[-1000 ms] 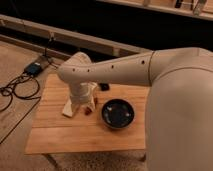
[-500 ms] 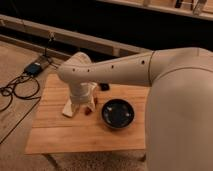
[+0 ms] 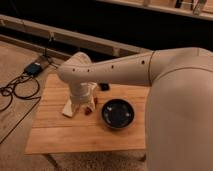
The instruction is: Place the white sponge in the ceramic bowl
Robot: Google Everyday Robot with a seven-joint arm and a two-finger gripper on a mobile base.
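The white sponge (image 3: 67,108) lies on the left half of the wooden table (image 3: 65,135), partly hidden by my arm. My gripper (image 3: 80,106) points down right over it, at the end of the white wrist; I cannot tell whether it touches the sponge. The ceramic bowl (image 3: 118,113) is dark, glossy and round. It stands on the table to the right of the gripper, a short way off, and looks empty.
A small red object (image 3: 90,111) sits between the gripper and the bowl. A small dark object (image 3: 104,87) lies behind the bowl. My large white arm covers the table's right side. Cables (image 3: 15,90) and a blue device (image 3: 34,68) lie on the floor to the left.
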